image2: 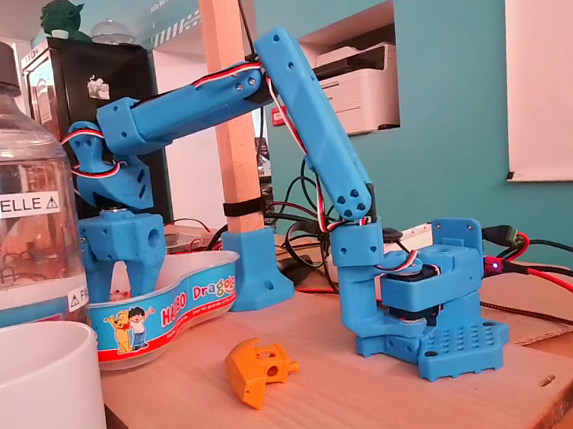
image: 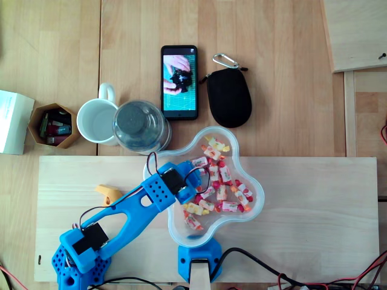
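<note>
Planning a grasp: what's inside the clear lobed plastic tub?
Wrapped pink, yellow and white candies in the clear lobed plastic tub; the blue end effector covers any beneath it.

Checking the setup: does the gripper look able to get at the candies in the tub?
Probably yes: the gripper hangs inside the open tub, right beside the candies, with no lid in the way.

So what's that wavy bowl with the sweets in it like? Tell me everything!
The tub is clear plastic with a wavy, lobed outline and a low wall. In the fixed view its colourful label shows cartoon children and letters. It stands upright with no lid on the wooden board, partly filled with wrapped sweets heaped near the middle. The blue gripper dips into its left side in the overhead view, jaws spread.
</note>
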